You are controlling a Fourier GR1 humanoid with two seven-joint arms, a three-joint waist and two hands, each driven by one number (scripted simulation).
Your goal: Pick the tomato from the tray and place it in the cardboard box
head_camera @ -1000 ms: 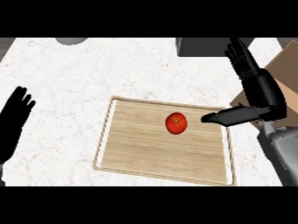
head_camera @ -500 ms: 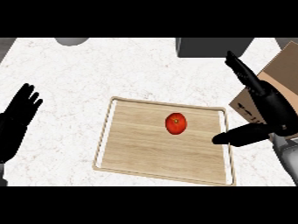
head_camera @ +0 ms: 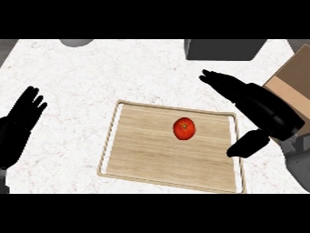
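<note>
A red tomato (head_camera: 184,128) lies on the wooden tray (head_camera: 144,154), right of the tray's middle. My right hand (head_camera: 261,109) hovers open over the tray's right rim, fingers stretched toward the upper left and thumb pointing down near the rim. It is close to the tomato but apart from it. The cardboard box (head_camera: 303,86) stands at the right edge, partly behind that hand. My left hand (head_camera: 13,127) rests open at the left edge, fingers up.
A dark grey block (head_camera: 221,49) sits at the back of the white marble counter (head_camera: 103,77), and a grey round object (head_camera: 77,42) shows at the back left.
My right hand has swung leftward and lower, its fingers now reaching over the counter behind the tray. The tomato and the left hand have hardly moved.
</note>
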